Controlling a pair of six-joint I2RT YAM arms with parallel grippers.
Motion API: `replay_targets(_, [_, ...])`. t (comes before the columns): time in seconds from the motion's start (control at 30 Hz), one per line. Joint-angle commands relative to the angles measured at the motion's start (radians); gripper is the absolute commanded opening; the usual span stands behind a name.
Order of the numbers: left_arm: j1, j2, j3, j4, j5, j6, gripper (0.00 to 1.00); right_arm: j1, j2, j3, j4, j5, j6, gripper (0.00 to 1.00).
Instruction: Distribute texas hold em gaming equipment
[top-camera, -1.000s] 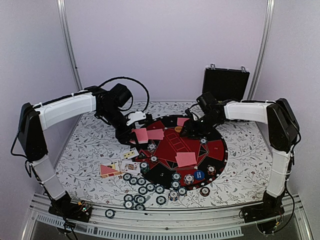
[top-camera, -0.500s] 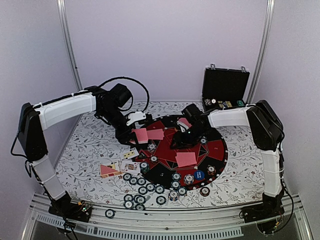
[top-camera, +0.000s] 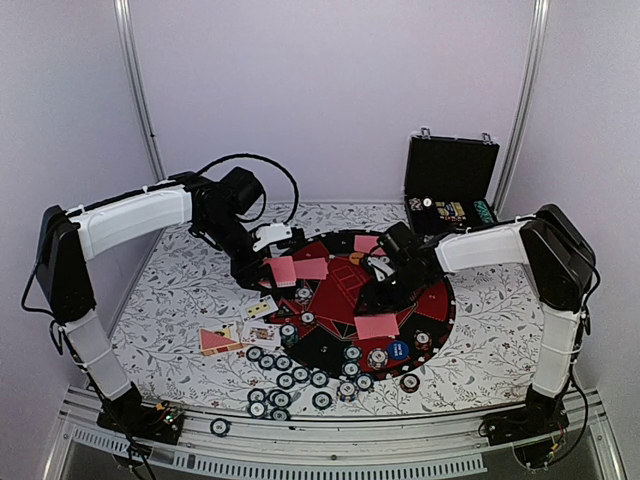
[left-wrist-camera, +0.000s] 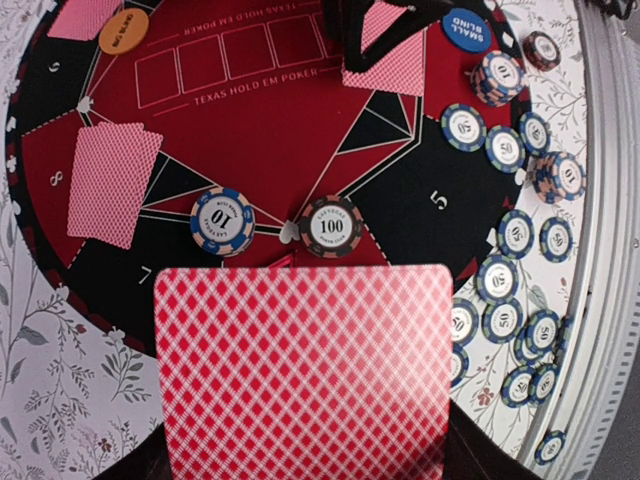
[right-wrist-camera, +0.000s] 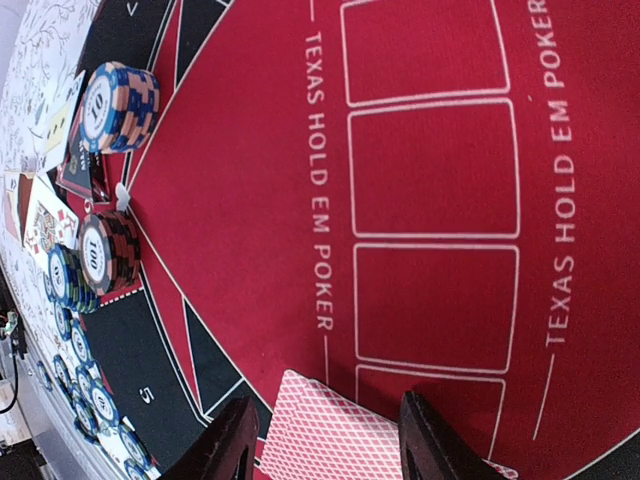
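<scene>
A deck of red-backed playing cards (left-wrist-camera: 300, 370) fills the bottom of the left wrist view, and my left gripper (top-camera: 268, 262) is shut on it above the mat's left edge. My right gripper (right-wrist-camera: 325, 402) stands open low over the mat's middle. A face-down card (right-wrist-camera: 330, 435) lies between and below its fingers (right-wrist-camera: 235, 440). More face-down cards (left-wrist-camera: 105, 182) lie on the round red-and-black mat (top-camera: 340, 285). A "10" chip (left-wrist-camera: 221, 220) and a "100" chip (left-wrist-camera: 332, 227) sit on the mat. An orange button (left-wrist-camera: 123, 30) and a blue button (left-wrist-camera: 466, 28) also rest there.
Several loose chips (top-camera: 285, 378) are scattered off the mat's front-left edge. Face-up cards (top-camera: 218, 340) lie on the flowered cloth to the left. The black hinged case (top-camera: 450, 180) stands open at the back right. One chip (top-camera: 219, 427) sits on the front rail.
My right arm has swung from the mat's back edge toward its middle, down over the face-down card, with its jaws narrowing a little. The left arm has stayed put.
</scene>
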Motion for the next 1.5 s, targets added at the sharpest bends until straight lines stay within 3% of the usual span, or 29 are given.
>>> replay_targets(0.0, [-0.003,-0.027,0.012,0.007,0.012,-0.005,0.15,0.007,-0.026,-0.074,-0.079,0.019,0.028,0.51])
replay_targets(0.4, [-0.003,-0.030,0.007,0.007,0.012,0.001,0.15,0.007,-0.126,-0.060,-0.145,0.010,0.022,0.49])
replay_targets(0.5, [-0.003,-0.031,0.009,0.007,0.013,0.002,0.15,0.007,-0.150,-0.004,-0.139,-0.007,0.039,0.54])
replay_targets(0.73, [-0.003,-0.031,0.015,0.007,0.014,0.002,0.15,0.007,-0.144,0.071,0.141,-0.288,0.200,0.71])
replay_targets(0.97, [-0.005,-0.029,0.023,0.008,0.023,-0.001,0.15,0.009,-0.019,0.103,0.529,-0.556,0.471,0.77])
replay_targets(1.47, [-0.007,-0.021,0.027,0.022,0.026,-0.001,0.15,0.064,0.184,0.287,0.618,-0.640,0.589,0.80])
